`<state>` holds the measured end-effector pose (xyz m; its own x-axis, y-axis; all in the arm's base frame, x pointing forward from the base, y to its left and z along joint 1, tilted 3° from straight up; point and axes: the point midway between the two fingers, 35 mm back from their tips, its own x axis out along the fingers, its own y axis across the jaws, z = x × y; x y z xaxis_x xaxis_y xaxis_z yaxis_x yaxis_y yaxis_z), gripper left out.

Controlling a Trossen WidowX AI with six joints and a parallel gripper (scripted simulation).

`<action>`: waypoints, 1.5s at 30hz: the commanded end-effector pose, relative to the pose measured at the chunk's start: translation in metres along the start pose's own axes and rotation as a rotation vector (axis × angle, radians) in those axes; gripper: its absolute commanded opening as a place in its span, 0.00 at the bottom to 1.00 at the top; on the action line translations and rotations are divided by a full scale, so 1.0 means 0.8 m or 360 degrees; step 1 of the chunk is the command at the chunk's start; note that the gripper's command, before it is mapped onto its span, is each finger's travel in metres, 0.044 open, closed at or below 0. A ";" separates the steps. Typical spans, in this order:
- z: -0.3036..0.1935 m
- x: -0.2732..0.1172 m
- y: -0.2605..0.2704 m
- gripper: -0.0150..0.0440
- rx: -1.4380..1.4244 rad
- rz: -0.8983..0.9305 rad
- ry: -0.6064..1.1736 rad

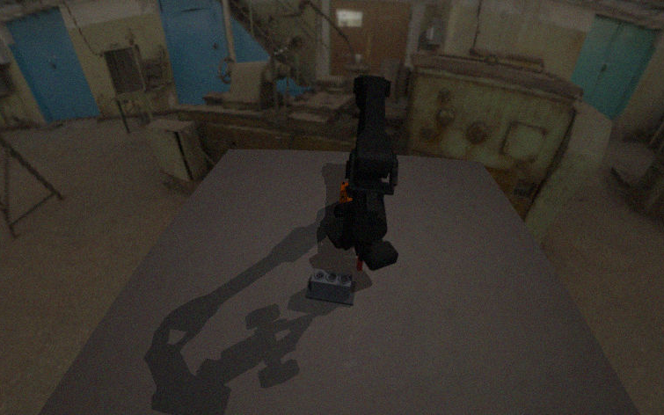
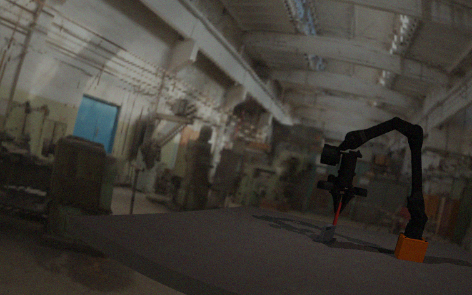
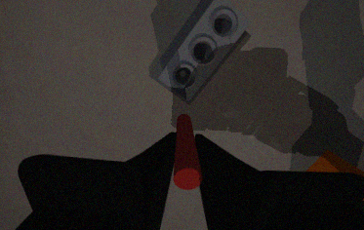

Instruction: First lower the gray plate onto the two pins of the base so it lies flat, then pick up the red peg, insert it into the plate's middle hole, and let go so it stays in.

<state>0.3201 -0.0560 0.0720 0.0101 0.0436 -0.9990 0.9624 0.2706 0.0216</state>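
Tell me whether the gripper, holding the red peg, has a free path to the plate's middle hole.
Probably yes. The gripper grips the red peg near the gray plate; its middle hole looks open, nothing between.

Gray bench [image 1: 478,309], matte, crossed by dark arm shadows. Resting on it: base [image 1: 329,297] with plate [image 1: 330,279] flat on top, three holes showing in the wrist view; orange arm mount [image 2: 409,248] near the far edge, apart from the base. Nothing else seen lying directly on it.
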 end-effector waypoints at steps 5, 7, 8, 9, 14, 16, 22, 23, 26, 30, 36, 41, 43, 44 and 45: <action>0.032 -0.001 -0.002 0.25 -0.0016 0.0002 -0.0009; 0.040 -0.001 -0.003 0.25 -0.0019 0.0002 -0.0010; 0.044 -0.001 -0.004 0.25 -0.0020 0.0002 -0.0010; 0.048 -0.001 -0.005 0.25 -0.0021 0.0002 -0.0010; 0.067 -0.001 -0.009 0.25 -0.0029 0.0002 -0.0012; 0.075 0.000 -0.011 0.25 -0.0032 0.0001 -0.0013; 0.084 0.000 -0.015 0.25 -0.0035 0.0001 -0.0013; 0.084 0.000 -0.015 0.25 -0.0035 0.0001 -0.0013; 0.084 0.000 -0.015 0.25 -0.0035 0.0001 -0.0013; 0.084 0.000 -0.015 0.25 -0.0035 0.0001 -0.0013; 0.085 0.000 -0.016 0.25 -0.0035 0.0001 -0.0013; 0.085 0.000 -0.016 0.25 -0.0035 0.0001 -0.0013; 0.085 0.000 -0.016 0.25 -0.0035 0.0001 -0.0013; 0.085 0.000 -0.016 0.25 -0.0035 0.0001 -0.0013; 0.085 0.000 -0.016 0.25 -0.0035 0.0001 -0.0013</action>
<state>0.3263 -0.1241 0.0685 0.0148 0.0400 -0.9991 0.9573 0.2879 0.0257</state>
